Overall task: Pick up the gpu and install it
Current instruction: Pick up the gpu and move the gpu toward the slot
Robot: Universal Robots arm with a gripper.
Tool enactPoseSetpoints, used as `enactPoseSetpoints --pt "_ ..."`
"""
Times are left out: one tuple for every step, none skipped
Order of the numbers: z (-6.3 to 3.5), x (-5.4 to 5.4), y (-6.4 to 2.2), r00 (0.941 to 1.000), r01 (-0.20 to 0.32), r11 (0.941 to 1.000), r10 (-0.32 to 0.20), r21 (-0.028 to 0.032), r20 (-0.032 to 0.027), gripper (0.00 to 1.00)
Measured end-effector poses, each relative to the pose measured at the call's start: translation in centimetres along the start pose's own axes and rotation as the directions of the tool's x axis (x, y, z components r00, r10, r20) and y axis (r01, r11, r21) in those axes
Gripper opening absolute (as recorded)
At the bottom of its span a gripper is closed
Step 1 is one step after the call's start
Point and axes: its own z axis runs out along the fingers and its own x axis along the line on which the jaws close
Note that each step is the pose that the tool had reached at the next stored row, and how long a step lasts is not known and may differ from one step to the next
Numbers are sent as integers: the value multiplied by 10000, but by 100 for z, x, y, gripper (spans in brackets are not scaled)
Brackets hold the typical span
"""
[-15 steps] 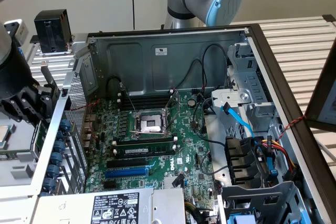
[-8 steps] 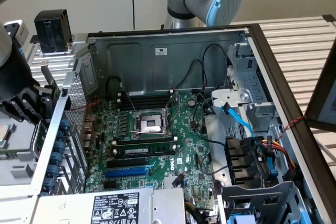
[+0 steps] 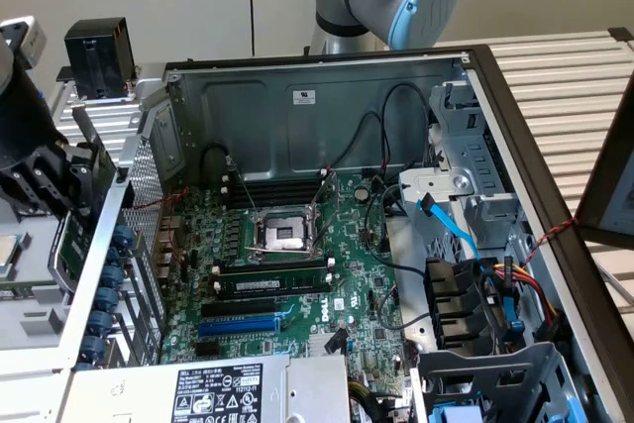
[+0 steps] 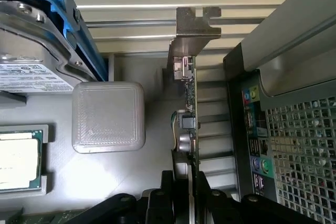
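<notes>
Gpu [image 4: 190, 108] stands edge-on outside the computer case [image 3: 297, 116], just beside its perforated rear wall [image 4: 299, 150], with the gripper [image 4: 184, 205] closed around its middle. That hold (just the middle) could let it twist, and the bracket may snag the wall. Freer room lies toward the grey block [image 4: 107, 116].

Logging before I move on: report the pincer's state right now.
Pincer: closed on the gpu, which it holds edge-on beside the computer case.
</notes>
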Motion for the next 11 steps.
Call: enactPoseSetpoints --pt "-42 -5 7 10000 0 10000 0 -1 1 28" --pt "-87 -10 15 10000 1 10000 -1 -1 0 28" --pt "-133 -15 23 10000 0 10000 0 -1 1 28" --pt "-177 -20 30 10000 0 10000 0 -1 1 28" --pt "-224 -26 38 10000 0 10000 0 -1 0 28" --pt "-268 -31 46 10000 1 10000 -1 -1 1 28" --pt "-312 -34 53 10000 0 10000 0 0 -1 28" --pt "-358 -38 61 10000 0 10000 0 -1 1 28" --pt "-401 -42 68 10000 0 10000 0 -1 1 28" --pt "-445 -45 75 10000 0 10000 0 0 -1 28" --pt "-489 -49 83 10000 0 10000 0 0 0 28"
